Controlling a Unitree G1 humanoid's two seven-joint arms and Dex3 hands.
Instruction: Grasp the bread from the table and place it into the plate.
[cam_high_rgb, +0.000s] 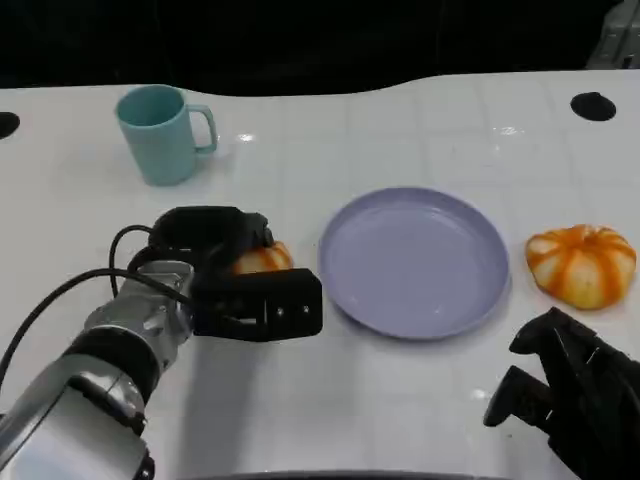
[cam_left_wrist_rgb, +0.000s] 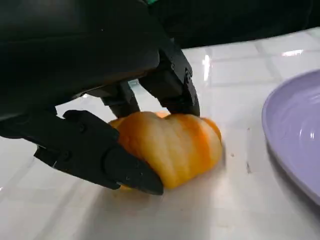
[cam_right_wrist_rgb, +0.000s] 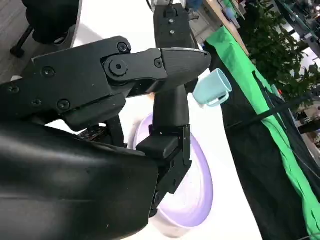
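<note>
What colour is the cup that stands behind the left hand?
Light teal; the cup shows best in the head view.

Bread (cam_left_wrist_rgb: 172, 145): small golden-orange roll w/ ridged glossy crust, lying on its side on white bench, pinched by left robot hand (cam_high_rgb: 235, 270), just left of plate. Plate (cam_high_rgb: 415, 262): round, lavender, shallow rim, flat on bench, mid-frame, nothing on it.

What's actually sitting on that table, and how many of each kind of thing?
Bread: 2, a bread roll in the left robot hand and a striped bun to the right of the plate
Plate: 1, the purple plate
Mug: 1, the teal mug
Total: 4 things
</note>
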